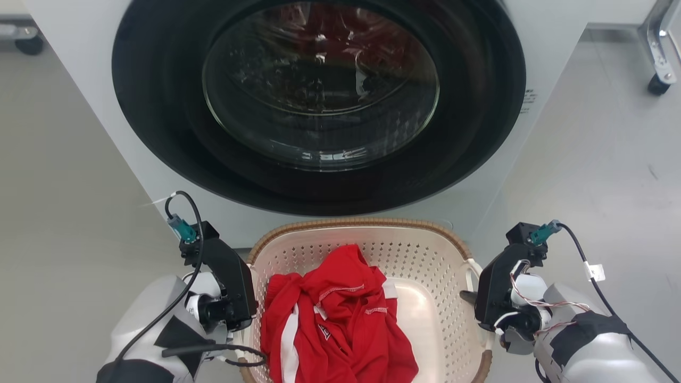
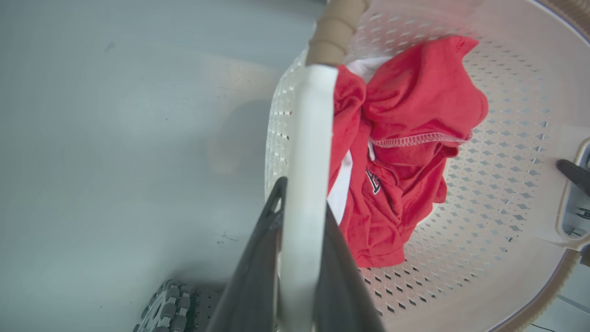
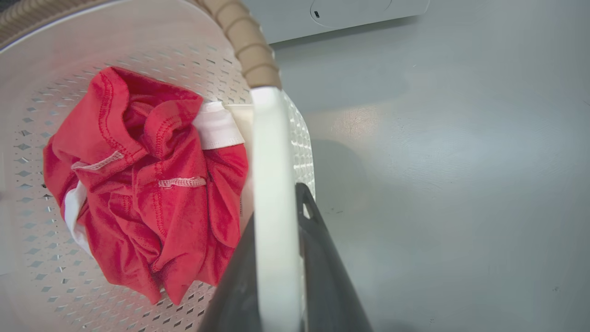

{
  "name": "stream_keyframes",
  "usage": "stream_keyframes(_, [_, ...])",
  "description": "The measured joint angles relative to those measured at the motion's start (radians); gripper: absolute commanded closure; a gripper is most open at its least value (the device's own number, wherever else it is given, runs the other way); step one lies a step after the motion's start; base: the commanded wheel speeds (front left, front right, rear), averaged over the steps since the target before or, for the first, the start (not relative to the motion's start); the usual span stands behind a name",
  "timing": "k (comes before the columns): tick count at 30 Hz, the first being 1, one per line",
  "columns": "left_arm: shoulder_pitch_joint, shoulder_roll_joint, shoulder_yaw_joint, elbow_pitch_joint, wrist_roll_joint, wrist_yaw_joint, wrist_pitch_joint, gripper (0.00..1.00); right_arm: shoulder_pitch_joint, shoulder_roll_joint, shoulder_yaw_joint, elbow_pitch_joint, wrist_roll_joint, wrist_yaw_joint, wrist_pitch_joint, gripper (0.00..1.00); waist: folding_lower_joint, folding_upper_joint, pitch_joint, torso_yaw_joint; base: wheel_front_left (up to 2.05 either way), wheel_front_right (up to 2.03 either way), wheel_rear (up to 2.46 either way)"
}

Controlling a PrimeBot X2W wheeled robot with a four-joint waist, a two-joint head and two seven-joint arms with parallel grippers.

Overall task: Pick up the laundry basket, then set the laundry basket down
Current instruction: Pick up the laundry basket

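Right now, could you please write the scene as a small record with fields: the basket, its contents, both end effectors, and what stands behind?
basket: laundry basket, cream, perforated, brown rim
contents: one crumpled red garment with white trim
left end effector: fingers clamped on either side of the white left handle
right end effector: fingers clamped on either side of the white right handle
behind: white washer, round dark door
off the floor: cannot tell

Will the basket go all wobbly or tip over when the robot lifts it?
Probably stays stiff: the laundry basket looks like hard plastic. Likely light, holding just one red garment. It might tilt slightly, since the garment lies nearer the left gripper.
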Motion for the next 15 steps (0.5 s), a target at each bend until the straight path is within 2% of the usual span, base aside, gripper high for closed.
stream_keyframes(15, [0.044,0.005,0.004,0.01,-0.01,0.0,0.044,1.0,0.035,0.0,0.017,-0.002,0.058,-0.001,0.075,1.0,0.0001,0.0,-0.116,0.01,0.0,0.0,0.0])
